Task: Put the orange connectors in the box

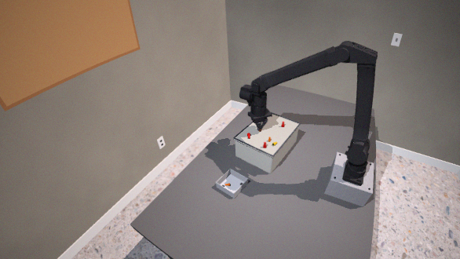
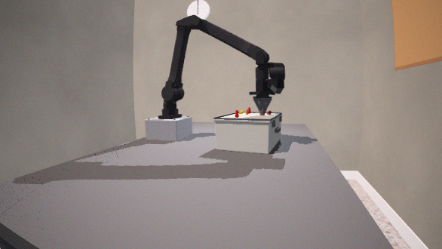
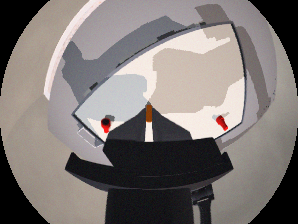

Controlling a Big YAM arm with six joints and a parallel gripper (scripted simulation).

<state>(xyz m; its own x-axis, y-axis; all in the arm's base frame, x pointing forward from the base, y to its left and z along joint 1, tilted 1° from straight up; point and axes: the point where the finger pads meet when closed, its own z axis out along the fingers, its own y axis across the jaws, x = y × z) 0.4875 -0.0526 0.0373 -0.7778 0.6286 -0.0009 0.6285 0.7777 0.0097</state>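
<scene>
Though mostly hidden, an orange wire connector (image 3: 149, 115) sits pinched between the fingers.

Black claw (image 1: 261, 125) – orange wire connector (image 3: 149, 115) (white lid (image 1: 288, 127), speckled floor (image 1: 416, 208)).

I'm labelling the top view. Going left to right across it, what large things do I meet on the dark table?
Small grey steel junction box with one orange wire connector inside → white tool case with small connectors on its lid → light grey arm base block.
</scene>
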